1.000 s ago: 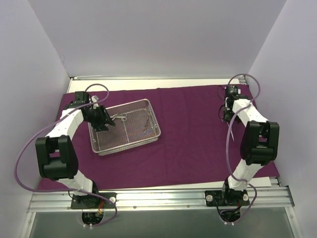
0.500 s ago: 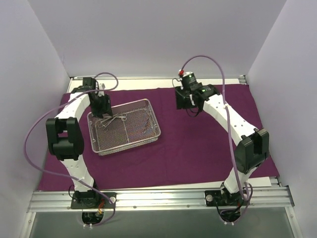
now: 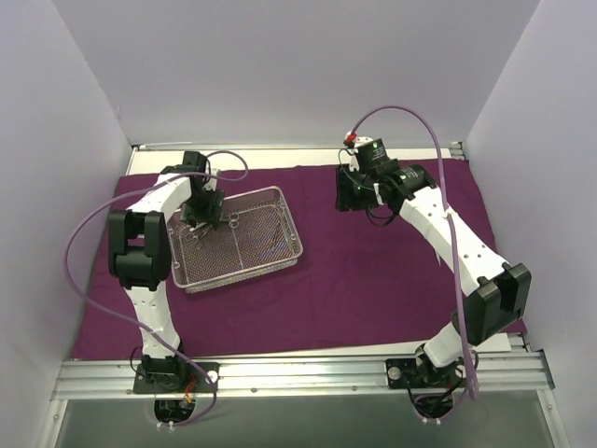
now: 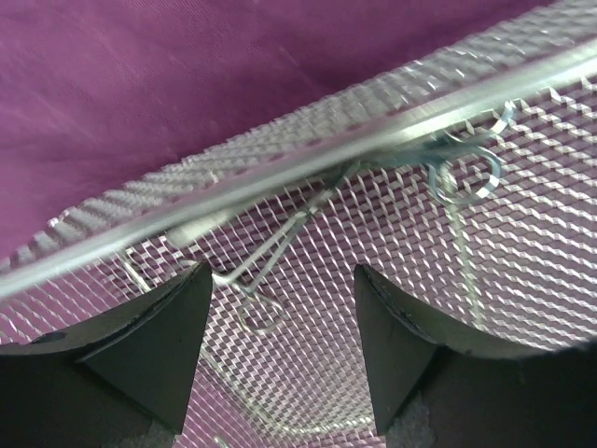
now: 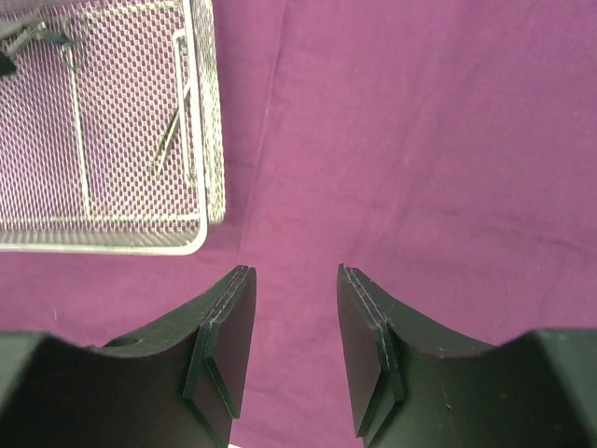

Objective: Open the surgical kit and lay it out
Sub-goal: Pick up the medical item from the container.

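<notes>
Pale walls are seen on three sides of the table, and the dark purple cloth wrap [image 3: 373, 271] is already spread flat over almost all of it, so unwrapping is judged to be done. The wire-mesh tray [image 3: 244, 273] is set on the left half of the cloth, leaving the right half mostly bare, presumably as room for laying pieces out.

The right gripper [image 5: 294, 280] is held above a bare part of the cloth, just right of the tray. Its jaws are parted and nothing is between them. The left gripper [image 4: 280, 280] is lowered over the tray's far left corner, jaws wide apart and empty, apparently readied for a pick. Ring-handled forceps [image 4: 280, 247] lie on the mesh just ahead of its fingertips, against the tray wall. More thin steel instruments [image 5: 173, 131] rest further along the tray.
</notes>
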`<state>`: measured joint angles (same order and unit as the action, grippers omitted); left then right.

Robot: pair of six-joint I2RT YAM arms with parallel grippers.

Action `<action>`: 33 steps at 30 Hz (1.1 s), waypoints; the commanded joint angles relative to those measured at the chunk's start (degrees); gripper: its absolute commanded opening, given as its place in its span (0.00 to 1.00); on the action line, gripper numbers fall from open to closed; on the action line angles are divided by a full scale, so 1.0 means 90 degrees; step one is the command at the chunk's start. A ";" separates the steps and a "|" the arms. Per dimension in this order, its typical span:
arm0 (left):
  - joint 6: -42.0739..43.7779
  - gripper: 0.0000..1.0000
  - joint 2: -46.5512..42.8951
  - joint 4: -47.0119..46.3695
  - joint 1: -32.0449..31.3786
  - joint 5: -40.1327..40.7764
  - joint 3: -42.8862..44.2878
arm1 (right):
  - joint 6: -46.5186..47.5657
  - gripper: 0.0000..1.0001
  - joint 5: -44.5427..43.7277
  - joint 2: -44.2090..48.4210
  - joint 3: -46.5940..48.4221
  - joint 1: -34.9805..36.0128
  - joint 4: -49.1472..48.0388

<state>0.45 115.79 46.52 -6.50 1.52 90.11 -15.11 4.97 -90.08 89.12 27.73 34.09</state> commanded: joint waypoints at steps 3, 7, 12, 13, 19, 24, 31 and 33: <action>0.0370 0.71 0.0396 -0.0023 0.0010 0.0193 0.0213 | 0.0126 0.40 0.0141 0.0351 -0.0410 -0.0043 0.0109; 0.0399 0.70 0.0689 0.0055 0.0010 0.0290 0.0408 | 0.0156 0.40 0.0170 0.0468 -0.0693 -0.0131 -0.0008; 0.0292 0.67 0.1128 0.0251 0.0029 0.0320 0.0730 | 0.0127 0.40 0.0395 0.0517 -0.0879 -0.0268 -0.0106; 0.0292 0.66 0.1206 0.0280 0.0029 0.0290 0.0740 | 0.0127 0.40 0.0404 0.0507 -0.0869 -0.0297 -0.0115; 0.0146 0.49 0.1266 0.0357 0.0029 -0.0169 0.0565 | 0.0127 0.40 0.0444 0.0449 -0.0801 -0.0356 -0.0096; 0.0067 0.30 0.1207 0.0515 -0.0029 -0.0638 0.0360 | 0.0117 0.40 0.0512 0.0400 -0.0791 -0.0366 -0.0164; 0.0028 0.04 0.0954 0.0524 -0.0020 -0.0325 0.0223 | 0.0058 0.40 0.0629 0.0293 -0.0791 -0.0356 -0.0281; -0.0215 0.02 0.0856 0.0573 -0.0029 -0.0325 0.0262 | 0.0048 0.40 0.0639 0.0244 -0.0762 -0.0346 -0.0301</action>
<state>1.80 122.52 50.19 -6.46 0.71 94.91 -14.79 9.76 -88.29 81.41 24.73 32.03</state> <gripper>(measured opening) 0.050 0.399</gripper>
